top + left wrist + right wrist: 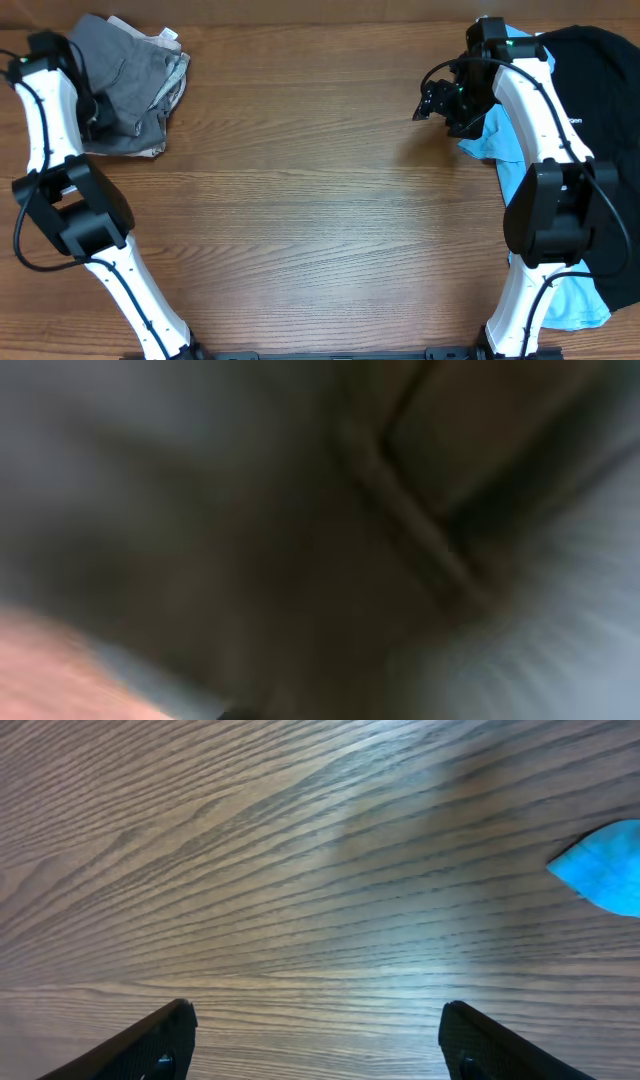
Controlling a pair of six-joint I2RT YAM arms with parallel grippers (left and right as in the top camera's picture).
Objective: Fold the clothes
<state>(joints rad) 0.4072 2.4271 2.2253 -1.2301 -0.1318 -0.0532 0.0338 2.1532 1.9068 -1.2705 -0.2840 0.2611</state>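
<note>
The grey shorts [125, 65] lie bunched at the table's far left corner, with paler beige cloth [172, 75] showing at their right edge. My left gripper [97, 115] is sunk into this pile. Blurred grey fabric [200, 510] fills the left wrist view and hides the jaws. My right gripper [430, 103] hovers over bare wood at the far right, open and empty [315, 1010]. A light-blue T-shirt [500, 140] lies under the right arm, and a corner of it [605, 870] shows in the right wrist view. A black T-shirt [600, 90] lies over it at the right edge.
The wooden table [320, 200] stretches between the two piles. Both arm bases stand at the near edge, the left [150, 320] and the right [520, 320]. The light-blue T-shirt runs down the right side to the near edge [575, 300].
</note>
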